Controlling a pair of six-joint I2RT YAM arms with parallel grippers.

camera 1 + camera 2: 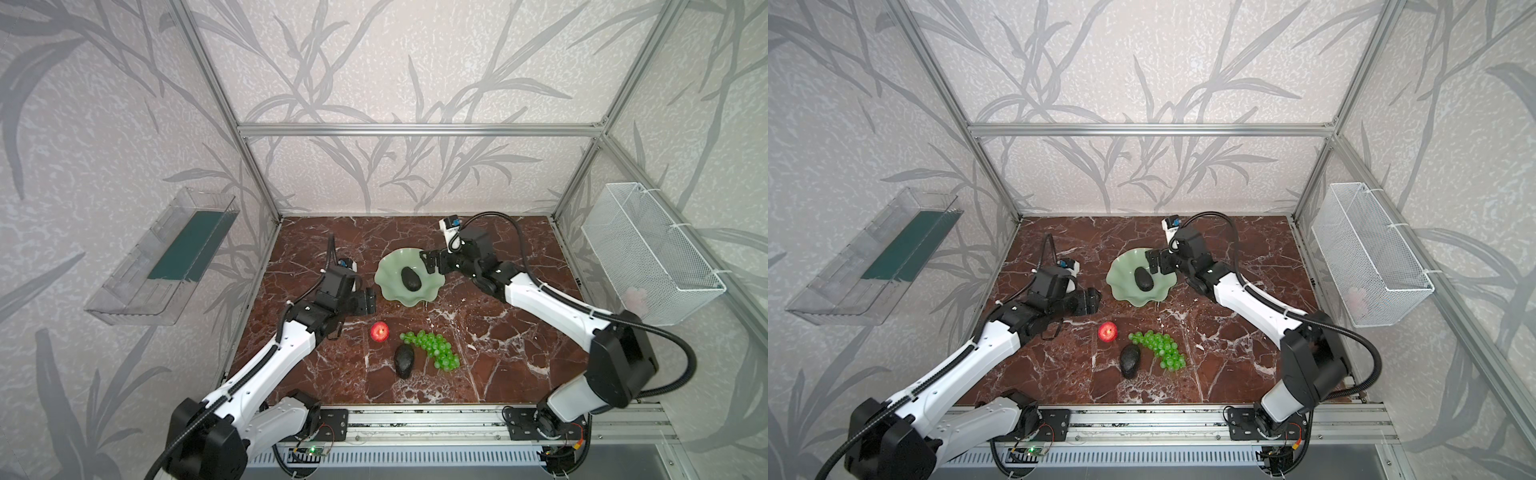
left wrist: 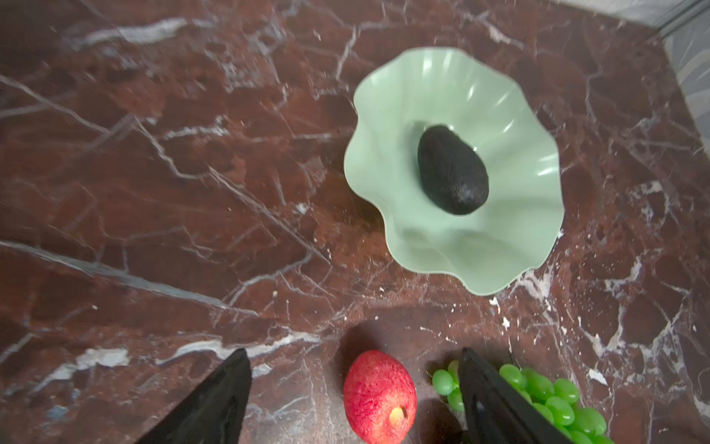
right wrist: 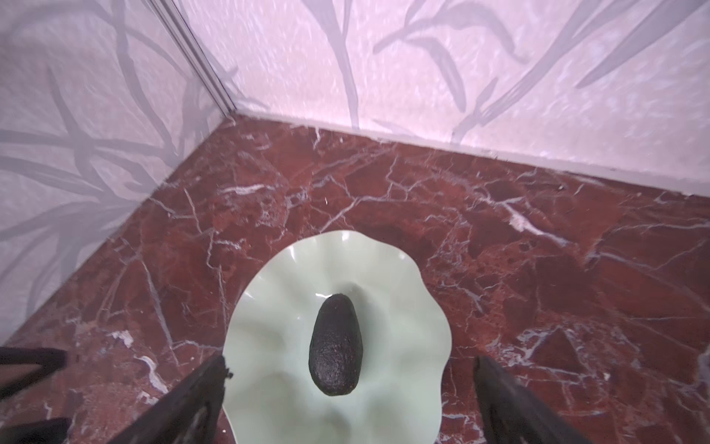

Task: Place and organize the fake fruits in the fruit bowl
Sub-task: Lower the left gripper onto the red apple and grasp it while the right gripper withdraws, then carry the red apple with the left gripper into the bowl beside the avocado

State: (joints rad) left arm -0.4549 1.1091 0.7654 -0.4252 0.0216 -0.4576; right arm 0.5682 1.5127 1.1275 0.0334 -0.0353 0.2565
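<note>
While one avocado (image 1: 410, 278) lay inside the fruit bowl (image 1: 388, 270), we found the right gripper (image 1: 432, 262) spread and empty above its rim. The left gripper (image 1: 370, 300), jaws apart, hung near the apple (image 1: 380, 331); we judged its pickup next, requiring descent. The grapes (image 1: 434, 349) and second avocado (image 1: 404, 360) lay outside.

One avocado (image 1: 410, 278) is lying in the bowl (image 1: 386, 275), near the right end effector (image 1: 432, 259); apple (image 1: 380, 331), grapes (image 1: 434, 349) and second avocado (image 1: 404, 360) are lying on the bench (image 1: 498, 353).
</note>
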